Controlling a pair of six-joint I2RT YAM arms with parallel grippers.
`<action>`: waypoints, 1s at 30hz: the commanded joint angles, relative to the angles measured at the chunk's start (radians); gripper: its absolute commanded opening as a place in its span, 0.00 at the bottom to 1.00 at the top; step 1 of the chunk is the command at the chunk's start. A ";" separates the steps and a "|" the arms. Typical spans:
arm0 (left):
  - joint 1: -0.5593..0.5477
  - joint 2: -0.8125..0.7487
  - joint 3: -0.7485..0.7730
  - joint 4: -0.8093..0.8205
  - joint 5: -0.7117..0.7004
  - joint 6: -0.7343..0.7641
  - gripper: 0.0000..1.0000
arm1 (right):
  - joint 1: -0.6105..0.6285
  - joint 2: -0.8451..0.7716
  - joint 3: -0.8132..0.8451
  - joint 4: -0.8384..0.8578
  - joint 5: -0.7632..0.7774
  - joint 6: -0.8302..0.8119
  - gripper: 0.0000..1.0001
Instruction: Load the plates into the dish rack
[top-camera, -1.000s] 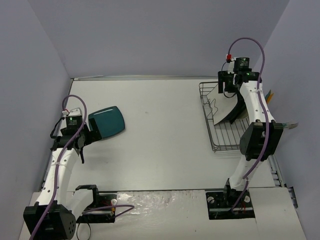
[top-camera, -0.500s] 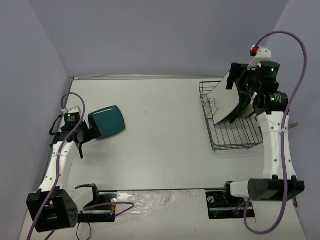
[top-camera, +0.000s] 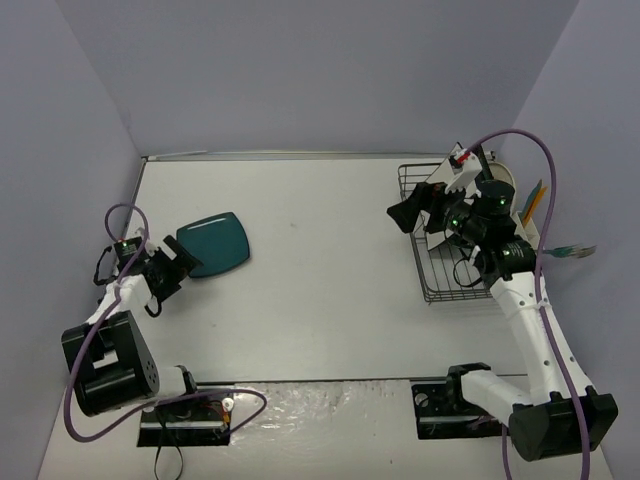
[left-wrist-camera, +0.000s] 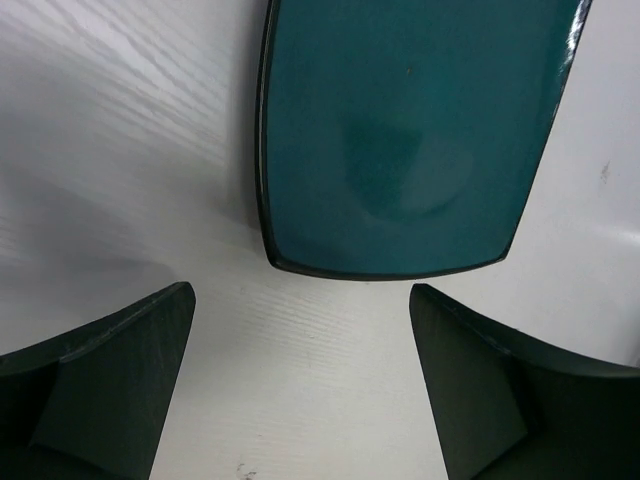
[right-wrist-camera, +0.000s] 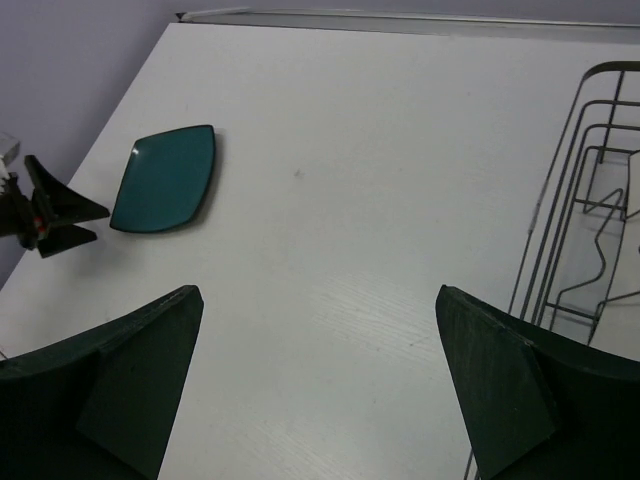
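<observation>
A teal plate (top-camera: 213, 243) with a dark rim lies flat on the left of the table. In the left wrist view this plate (left-wrist-camera: 410, 130) sits just beyond my open left gripper (left-wrist-camera: 300, 390), apart from both fingertips. From above, the left gripper (top-camera: 172, 265) is at the plate's near-left corner. The grey wire dish rack (top-camera: 450, 275) stands at the right. My right arm hides most of what it holds. My right gripper (top-camera: 405, 213) hangs open beside the rack's left edge, holding nothing. Its wrist view shows the plate (right-wrist-camera: 165, 180) far left and the rack's wires (right-wrist-camera: 580, 180) at right, with the right gripper (right-wrist-camera: 315, 390) over bare table.
A white holder (top-camera: 520, 195) with coloured utensils stands on the rack's far right side. Purple walls close in the table on the left, back and right. The arm bases (top-camera: 460, 400) sit on the near edge.
My right arm has swung from above the rack to its left side, its gripper now open and empty. My left gripper has shifted slightly toward the near-left of the teal plate.
</observation>
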 joint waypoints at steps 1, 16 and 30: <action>0.011 0.045 -0.059 0.253 0.098 -0.154 0.85 | 0.007 -0.047 -0.023 0.174 -0.103 0.036 1.00; 0.015 0.271 -0.275 0.751 0.078 -0.425 0.77 | 0.031 -0.032 -0.065 0.202 -0.150 0.069 1.00; 0.015 0.482 -0.339 1.098 0.127 -0.535 0.00 | 0.078 -0.012 -0.114 0.237 -0.144 0.108 1.00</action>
